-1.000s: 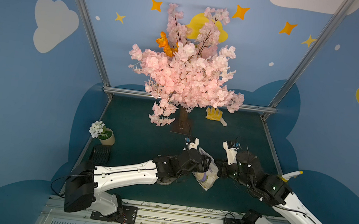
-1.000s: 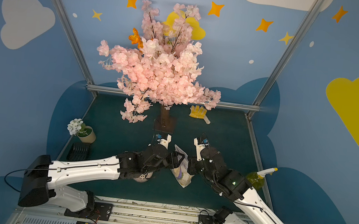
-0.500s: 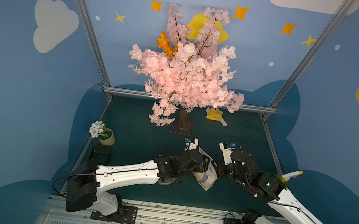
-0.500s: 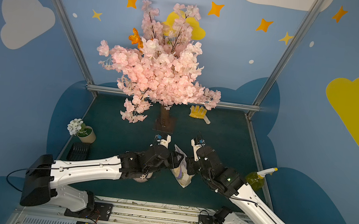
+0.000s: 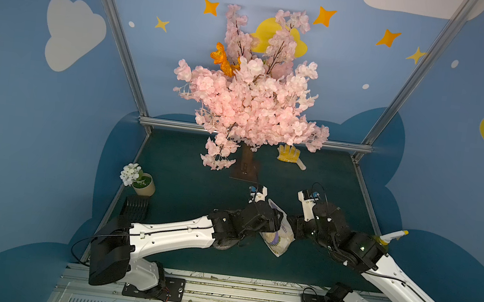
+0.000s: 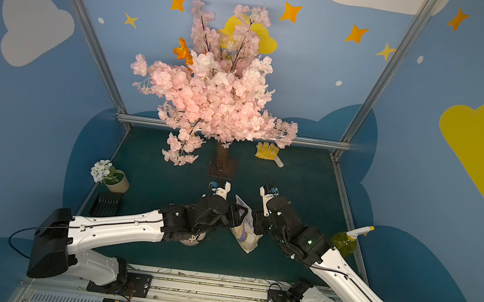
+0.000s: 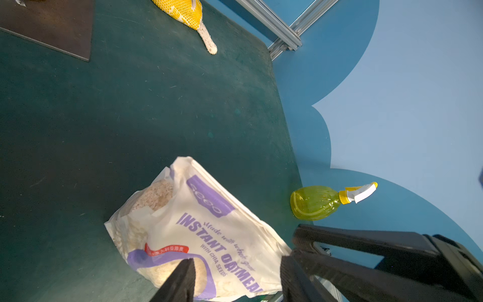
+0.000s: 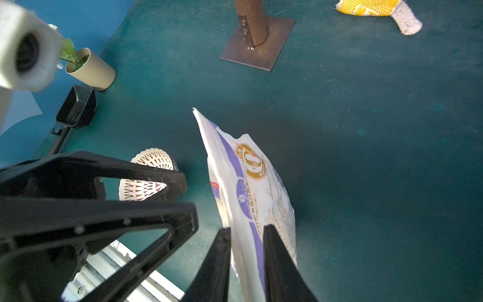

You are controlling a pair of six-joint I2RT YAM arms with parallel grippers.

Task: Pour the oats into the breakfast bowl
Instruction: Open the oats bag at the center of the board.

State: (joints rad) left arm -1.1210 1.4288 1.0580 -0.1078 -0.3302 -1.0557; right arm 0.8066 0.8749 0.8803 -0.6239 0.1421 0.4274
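The oats bag (image 5: 278, 241), white with purple print, hangs tilted above the green table between both arms. My left gripper (image 7: 235, 274) is part open around its lower part, one finger on each face of the oats bag (image 7: 209, 230). My right gripper (image 8: 247, 235) is open a little, its two fingers astride the narrow edge of the oats bag (image 8: 251, 183). The breakfast bowl (image 6: 192, 239), cream with a brown lattice, sits on the table under my left wrist. In the right wrist view the breakfast bowl (image 8: 146, 167) shows partly behind the left gripper's black frame.
A pink blossom tree stands on a brown base plate (image 5: 245, 164) mid-table. A yellow glove (image 5: 289, 154) lies at the back right. A beige flowerpot (image 5: 142, 182) and a black ribbed block (image 5: 135, 207) sit at the left edge, a yellow-green spray bottle (image 6: 346, 239) at the right edge.
My right gripper has hardly moved, but its jaws have parted from shut. The left arm and the bag have hardly moved.
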